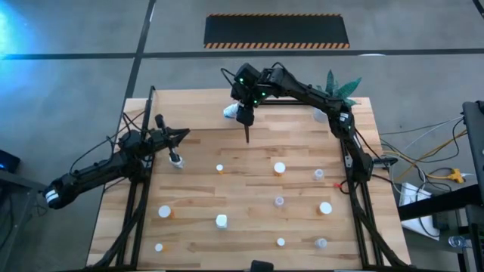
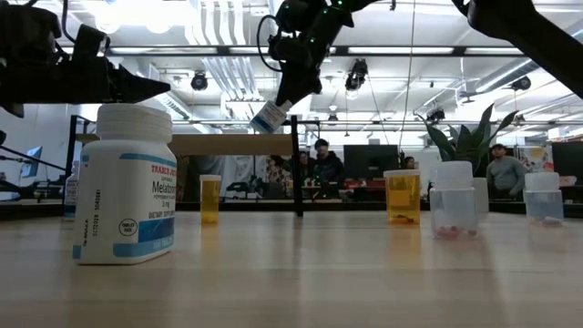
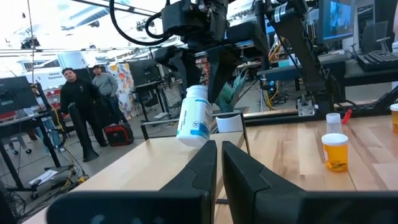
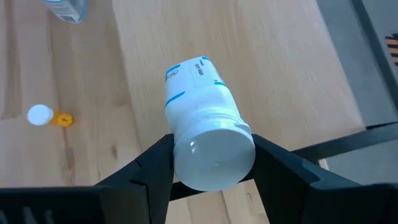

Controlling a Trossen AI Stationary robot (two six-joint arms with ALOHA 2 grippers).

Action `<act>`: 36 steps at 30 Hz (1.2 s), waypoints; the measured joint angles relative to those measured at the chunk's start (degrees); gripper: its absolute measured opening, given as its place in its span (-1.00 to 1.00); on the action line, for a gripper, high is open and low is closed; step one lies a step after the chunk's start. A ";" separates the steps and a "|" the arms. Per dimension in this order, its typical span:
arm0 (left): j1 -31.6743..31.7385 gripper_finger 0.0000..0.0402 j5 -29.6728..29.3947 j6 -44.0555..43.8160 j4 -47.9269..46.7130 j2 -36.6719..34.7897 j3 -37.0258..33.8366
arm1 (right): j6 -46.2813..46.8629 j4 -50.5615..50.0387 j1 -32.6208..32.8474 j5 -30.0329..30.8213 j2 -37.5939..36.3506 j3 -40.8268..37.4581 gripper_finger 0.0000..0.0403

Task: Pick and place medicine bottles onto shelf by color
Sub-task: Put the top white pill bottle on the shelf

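The medicine bottle (image 4: 202, 118) between my right fingers is white, with a white cap, a white label and blue markings on it (the cap end faces my wrist, the base points away toward the wood below). My right gripper (image 4: 214, 158) has its two dark fingers spread about the bottle's width, one pressed on each side just by the cap, so I am holding it up in the air and tilted, above the shelf (image 1: 227, 102) at the far side of the table. From across the table the same bottle (image 3: 194, 117) hangs slanted under my right gripper, clear of the board beneath. My left gripper (image 3: 219, 163) waits well above the table's left side with its fingers closed together on nothing. Other bottles stand scattered on the table (image 1: 249, 227), among them an orange one (image 2: 210, 198) and a big white one (image 2: 125, 187) close to the low camera.
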 joint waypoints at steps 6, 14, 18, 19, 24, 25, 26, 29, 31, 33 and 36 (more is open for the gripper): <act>0.00 -0.96 0.00 0.00 0.08 0.02 0.00 | -0.23 -0.86 0.00 1.90 0.00 0.00 -0.08; -0.02 -0.96 0.01 0.00 0.06 0.00 0.00 | -0.49 -0.88 0.35 2.01 0.00 0.00 -0.06; 0.00 -0.96 0.01 0.00 0.04 0.07 0.00 | -0.27 -0.82 0.35 2.01 0.00 0.00 -0.06; 0.00 -0.96 0.01 0.00 0.08 0.04 0.00 | -0.08 -0.80 0.35 2.01 0.00 0.00 -0.06; 0.00 -0.96 0.02 0.00 0.08 -0.07 0.00 | -0.05 -0.75 0.35 1.98 0.00 0.00 -0.06; 0.00 -0.96 0.01 0.00 0.06 -0.02 0.00 | -0.05 -0.75 0.35 1.98 0.00 0.00 -0.07; 0.00 -0.96 0.00 0.00 0.04 0.02 0.00 | -0.07 -0.75 0.35 1.97 0.00 0.00 -0.07; 0.00 -0.96 0.00 0.00 0.06 0.00 0.00 | -0.08 -0.73 0.35 1.94 0.00 0.02 -0.11; 0.00 -0.96 0.01 0.00 0.04 -0.09 0.00 | -0.14 -0.73 0.35 1.94 0.00 0.02 -0.12; 0.00 -0.96 0.02 0.00 0.07 -0.11 0.00 | -0.67 -0.73 0.35 1.92 0.00 0.02 -0.12; 0.00 -0.96 0.02 0.00 0.04 -0.04 0.00 | -1.06 -0.73 0.37 1.92 0.00 0.02 -0.11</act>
